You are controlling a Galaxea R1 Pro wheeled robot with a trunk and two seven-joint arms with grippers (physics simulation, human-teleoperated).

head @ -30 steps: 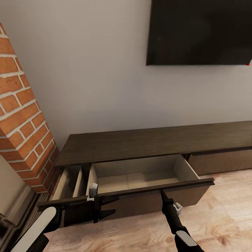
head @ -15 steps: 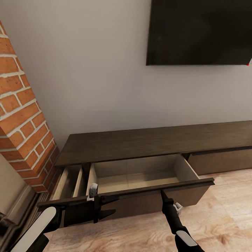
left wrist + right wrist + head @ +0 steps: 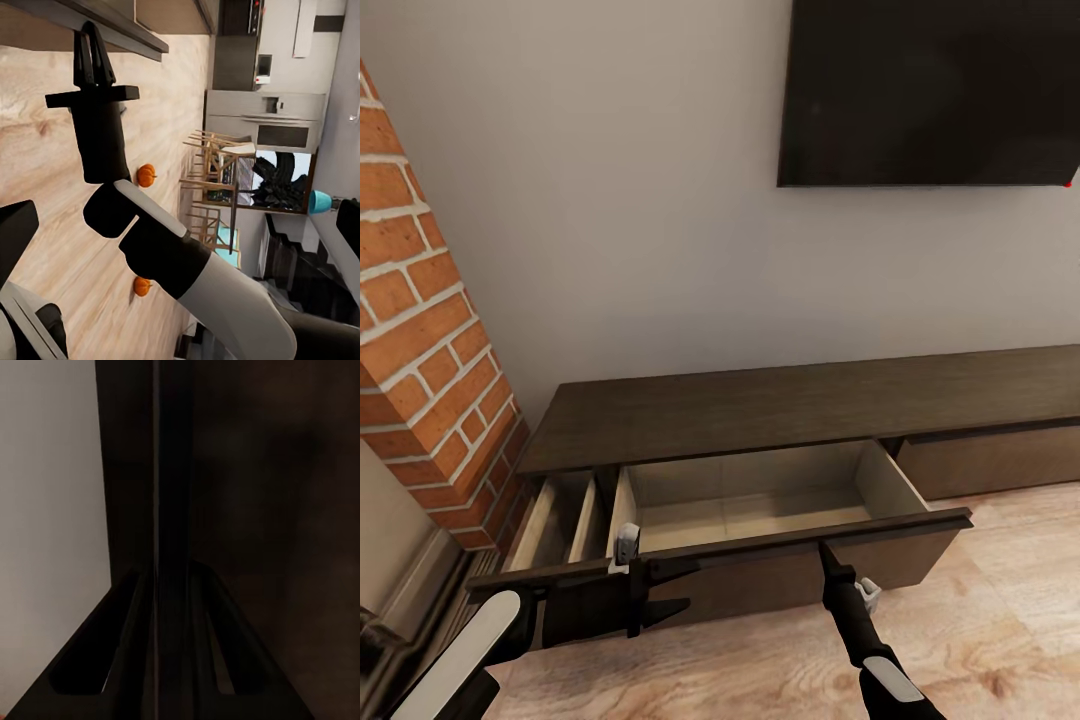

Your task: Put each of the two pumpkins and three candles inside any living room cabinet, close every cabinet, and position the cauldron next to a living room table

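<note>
The long dark-brown cabinet [image 3: 760, 410] stands against the wall under the TV. Its wide drawer [image 3: 760, 505] is pulled out, with a bare pale inside. A narrow drawer [image 3: 560, 520] to its left is also out. My right gripper [image 3: 823, 552] is shut, its tips touching the wide drawer's front lip [image 3: 900, 527]; it is also visible in the left wrist view [image 3: 91, 41] and, dark and close, in its own view [image 3: 156, 472]. My left gripper [image 3: 678, 590] hangs open in front of the drawer face, holding nothing. Two orange pumpkins [image 3: 146, 175] [image 3: 141, 286] lie on the wood floor off to my right.
A red-brick fireplace [image 3: 420, 330] flanks the cabinet's left end. The black TV [image 3: 930, 90] hangs above. Wooden dining chairs [image 3: 214, 172] and grey kitchen units [image 3: 262, 112] are far off beyond the pumpkins. Plank floor [image 3: 1000, 600] lies to the right of the drawer.
</note>
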